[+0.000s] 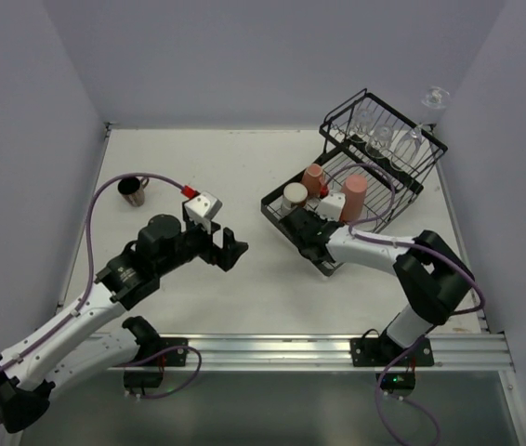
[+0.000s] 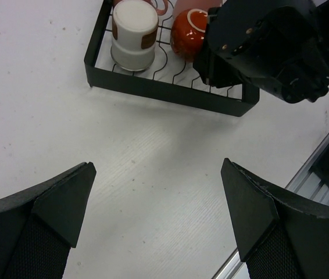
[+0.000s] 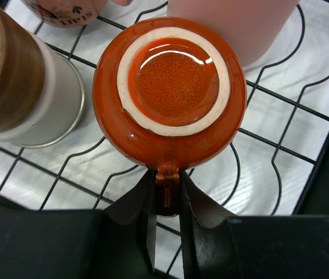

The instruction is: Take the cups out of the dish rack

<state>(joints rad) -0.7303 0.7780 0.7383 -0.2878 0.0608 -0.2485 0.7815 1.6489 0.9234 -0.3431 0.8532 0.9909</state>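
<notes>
The black wire dish rack (image 1: 272, 214) stands at the right. On its flat tray stand a cream cup (image 1: 295, 197), a small pink mug (image 1: 314, 177) and a tall pink tumbler (image 1: 354, 197). Clear glasses (image 1: 384, 139) sit in its raised basket. My right gripper (image 3: 167, 180) is shut on the handle of the upside-down orange-red mug (image 3: 170, 87), which rests on the rack grid (image 3: 304, 116). My left gripper (image 2: 158, 174) is open and empty above the bare table, left of the rack (image 2: 164, 90). A dark brown mug (image 1: 133, 190) stands on the table at the far left.
A stemmed clear glass (image 1: 435, 98) shows at the raised basket's far right corner. The cream cup (image 3: 25, 75) and the pink tumbler (image 3: 234, 23) stand close on either side of the held mug. Walls enclose the table on three sides.
</notes>
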